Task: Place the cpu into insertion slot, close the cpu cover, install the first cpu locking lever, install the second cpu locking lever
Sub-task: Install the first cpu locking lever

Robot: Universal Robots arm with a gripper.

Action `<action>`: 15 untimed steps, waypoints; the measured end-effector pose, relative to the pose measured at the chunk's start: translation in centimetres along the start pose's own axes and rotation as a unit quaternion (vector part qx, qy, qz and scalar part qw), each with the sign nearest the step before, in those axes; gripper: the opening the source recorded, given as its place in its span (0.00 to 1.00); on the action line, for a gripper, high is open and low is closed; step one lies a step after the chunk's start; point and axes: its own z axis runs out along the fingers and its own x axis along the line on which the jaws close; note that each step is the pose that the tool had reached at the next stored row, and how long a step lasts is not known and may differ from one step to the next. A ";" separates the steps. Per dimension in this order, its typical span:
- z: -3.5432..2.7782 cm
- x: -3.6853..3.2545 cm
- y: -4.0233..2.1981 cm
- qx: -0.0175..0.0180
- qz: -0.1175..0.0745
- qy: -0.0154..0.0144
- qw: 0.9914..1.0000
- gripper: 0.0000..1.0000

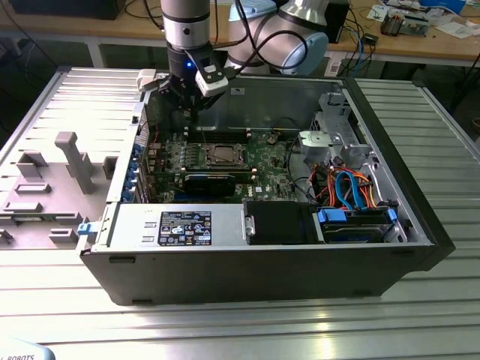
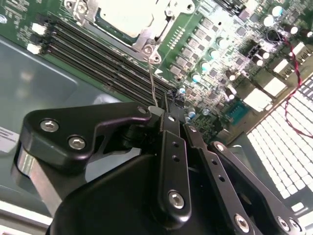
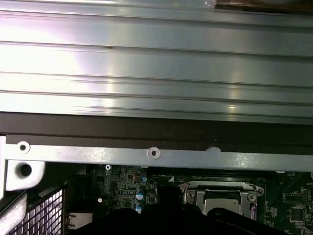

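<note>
we find the gripper (image 1: 190,96) hanging inside the open computer case (image 1: 375,247), above the far edge of the green motherboard (image 1: 266,157) and close to the case's back wall in the exterior view. in the second wrist view the gripper (image 2: 168,108) shows its black fingers (image 2: 173,152) drawn together, with no visible gap at the tips; a thin silvery wire lever (image 2: 152,83) runs from the socket's corner down to those tips, and the tips appear to pinch its free end, though we cannot tell for certain that it is clamped rather than just touching. the cpu (image 1: 222,154) lies flat in the insertion slot (image 1: 211,163) near the middle of the motherboard, its dull metal top facing up. the cpu cover (image 1: 232,148) lies down over the chip as a silvery frame around it; in the second wrist view the cpu (image 2: 128,17) and the cover (image 2: 146,36) sit beyond the fingertips, next to the long black memory slots (image 2: 93,49). in the first wrist view we note the case's metal rail (image 3: 151,154) and, below it, the cover (image 3: 220,188). the case rests on a ribbed metal table (image 1: 225,330).
</note>
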 end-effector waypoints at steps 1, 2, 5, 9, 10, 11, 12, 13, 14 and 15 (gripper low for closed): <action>0.00 -0.13 -0.01 0.000 0.000 0.000 1.000 0.11; 0.00 -0.27 -0.01 0.000 0.000 0.000 1.000 0.11; 0.02 -0.96 -0.04 0.000 0.000 0.000 1.000 0.11; 0.03 -1.43 -0.06 0.000 0.000 0.000 1.000 0.11; 0.03 -1.61 -0.08 0.000 0.000 0.000 1.000 0.11; 0.03 -1.75 -0.08 0.000 0.000 0.000 1.000 0.11; 0.03 -1.84 -0.09 0.000 0.000 0.000 1.000 0.11; 0.04 -1.98 -0.09 0.000 0.000 0.000 1.000 0.11; 0.04 -2.11 -0.10 0.000 0.000 0.000 1.000 0.11; 0.04 -2.25 -0.11 0.000 0.000 0.000 1.000 0.11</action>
